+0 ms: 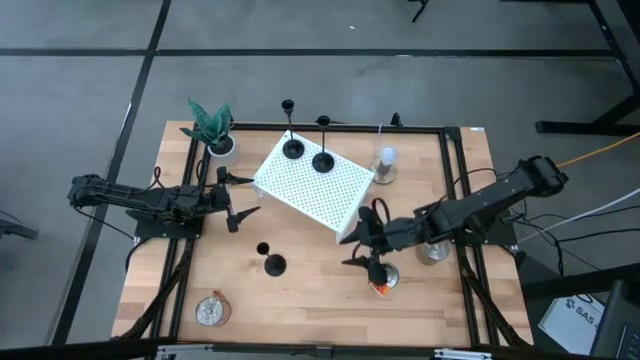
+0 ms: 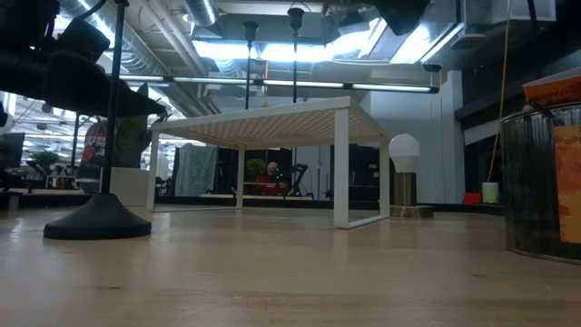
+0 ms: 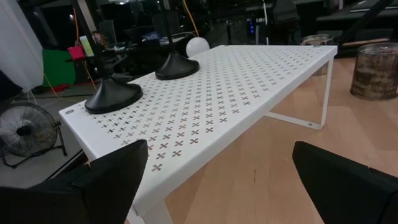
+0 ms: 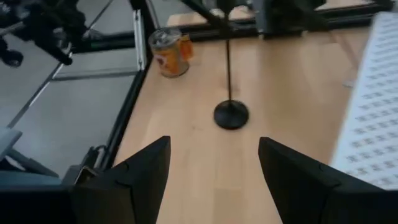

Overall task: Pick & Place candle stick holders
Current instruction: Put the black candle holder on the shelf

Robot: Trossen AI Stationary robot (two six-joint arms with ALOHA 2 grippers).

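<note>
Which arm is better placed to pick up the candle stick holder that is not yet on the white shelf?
Probably the right. The right gripper has open jaws aimed at the holder on the table. The left gripper, also open, faces the white shelf, where two holders already stand.

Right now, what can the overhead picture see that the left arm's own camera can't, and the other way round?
Only the high view shows the third candle stick holder standing on the table, the potted plant and the right tool. Only the left wrist view shows the cross-shaped holes in the white rack and a fan beyond the table. Both show two holders on the rack.
</note>
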